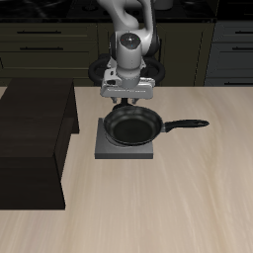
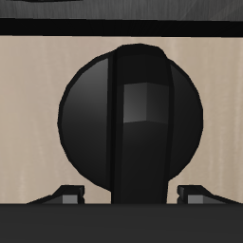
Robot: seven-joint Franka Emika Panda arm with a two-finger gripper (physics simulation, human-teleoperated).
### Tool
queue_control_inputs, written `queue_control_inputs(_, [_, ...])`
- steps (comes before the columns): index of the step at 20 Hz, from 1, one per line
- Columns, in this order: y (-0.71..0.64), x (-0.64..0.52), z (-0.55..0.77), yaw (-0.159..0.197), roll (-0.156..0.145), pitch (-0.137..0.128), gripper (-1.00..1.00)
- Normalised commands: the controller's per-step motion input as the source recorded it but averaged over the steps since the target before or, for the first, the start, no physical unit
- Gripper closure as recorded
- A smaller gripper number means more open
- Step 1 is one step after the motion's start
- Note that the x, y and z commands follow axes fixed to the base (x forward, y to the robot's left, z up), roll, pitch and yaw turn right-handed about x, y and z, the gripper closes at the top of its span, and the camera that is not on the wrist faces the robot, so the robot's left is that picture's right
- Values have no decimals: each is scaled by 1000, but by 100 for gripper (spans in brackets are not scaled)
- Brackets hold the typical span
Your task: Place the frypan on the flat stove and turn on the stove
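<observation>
— Where does the frypan (image 1: 132, 126) sit?

— It rests on the flat stove (image 1: 103, 150), covering most of the grey plate, with its long handle pointing out sideways over the table (image 1: 188, 198). A large dark brown block (image 1: 35, 138) stands beside the stove.

— And the gripper (image 1: 126, 102)?

— It hangs at the stove's back edge, just above the pan's far rim. The wrist view shows the small black knob (image 2: 133, 121) close up, filling the frame, with one fingertip (image 2: 68, 196) at each side.

— Do the fingers hold it?

— They stand well apart, on either side of the knob's base; whether they touch it cannot be told.
</observation>
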Motion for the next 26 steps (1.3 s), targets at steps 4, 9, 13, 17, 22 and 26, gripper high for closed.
queue_control_inputs(4, [-126, -47, 103, -26, -10, -16, 100])
queue_control_inputs(9, [-86, -67, 65, -13, -2, -14, 100])
queue_control_inputs(13, [-72, -47, 18, -12, -5, 21, 100])
queue_control_inputs(17, [-58, -94, 28, 3, -6, -1, 100])
queue_control_inputs(22, [-130, -18, 49, 24, -22, -2, 100])
queue_control_inputs(26, [-221, -13, 13, 58, -34, -3, 100])
